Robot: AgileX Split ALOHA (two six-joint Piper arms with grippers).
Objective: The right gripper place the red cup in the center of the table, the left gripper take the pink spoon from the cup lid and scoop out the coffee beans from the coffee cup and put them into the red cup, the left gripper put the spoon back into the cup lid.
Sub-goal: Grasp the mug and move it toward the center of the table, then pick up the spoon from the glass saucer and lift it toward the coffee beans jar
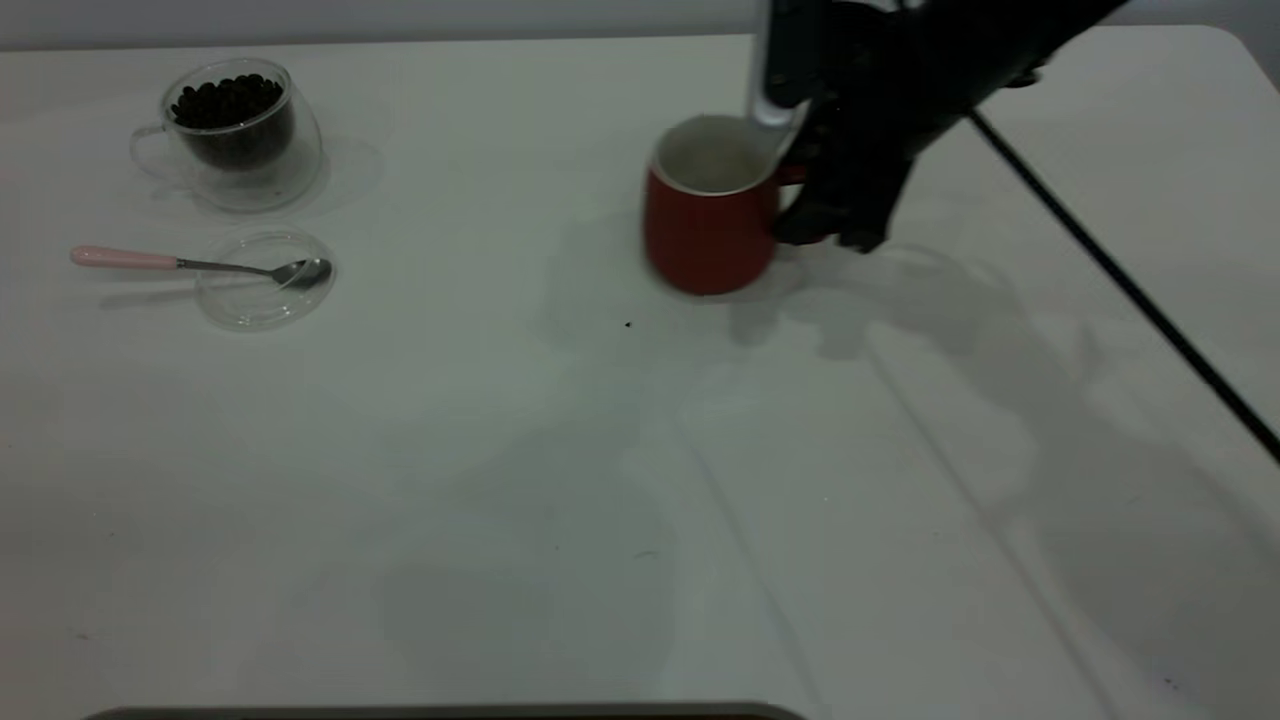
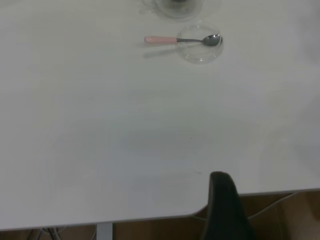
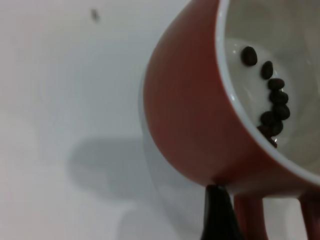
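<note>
The red cup (image 1: 710,220) with a white inside is a little right of the table's centre and leans slightly. My right gripper (image 1: 800,190) is shut on its handle from the right. In the right wrist view the red cup (image 3: 200,110) holds several coffee beans (image 3: 272,95), and one fingertip (image 3: 217,210) rests against the cup by the handle. The pink spoon (image 1: 125,258) lies with its bowl on the clear cup lid (image 1: 262,295) at far left. The glass coffee cup (image 1: 235,125), full of beans, stands behind it. My left gripper (image 2: 226,200) is over the table's near edge, far from the spoon (image 2: 165,39).
A black cable (image 1: 1120,280) runs diagonally across the right side of the table. A dark speck (image 1: 628,323) lies in front of the red cup. The lid (image 2: 200,50) and the glass cup's base (image 2: 177,6) show at the far end of the left wrist view.
</note>
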